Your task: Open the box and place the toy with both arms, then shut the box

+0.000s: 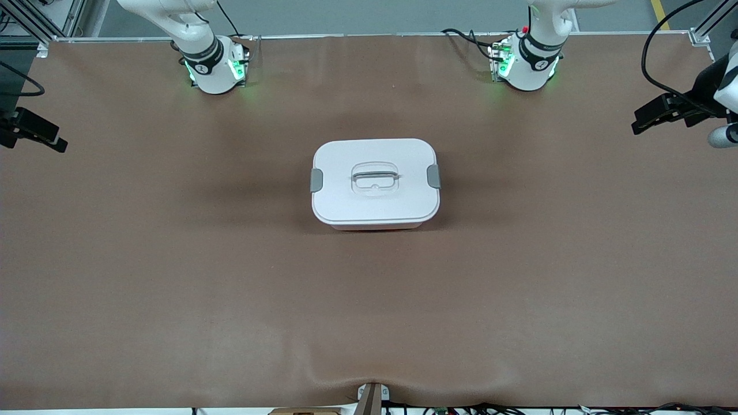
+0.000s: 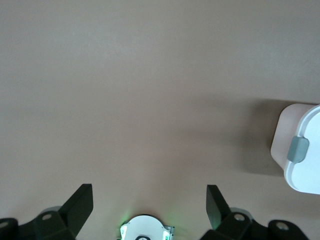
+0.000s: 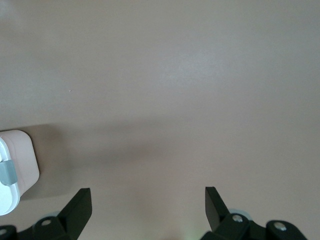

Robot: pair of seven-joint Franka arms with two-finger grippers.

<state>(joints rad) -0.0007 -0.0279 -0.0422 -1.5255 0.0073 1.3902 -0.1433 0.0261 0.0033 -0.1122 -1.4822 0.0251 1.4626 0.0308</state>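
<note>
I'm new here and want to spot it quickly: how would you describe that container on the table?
On the wide brown table, look to the middle, between the two robot bases and a little nearer the front camera. The box sits there alone: rounded-rectangular, white lid on a pale pink tub. Its grey side clips and recessed centre handle mark it out.

Closed box point(image 1: 375, 184) mid-table point(image 1: 173, 259)

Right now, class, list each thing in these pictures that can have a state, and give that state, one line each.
Box: standing mid-table, shut.
Lid: on the box.
Clips: both down against the lid's ends.
Handle: lying flat in its recess.
Left tool: open, empty, over bare table toward the left arm's end.
Right tool: open, empty, over bare table toward the right arm's end.
Toy: not in view.
</note>
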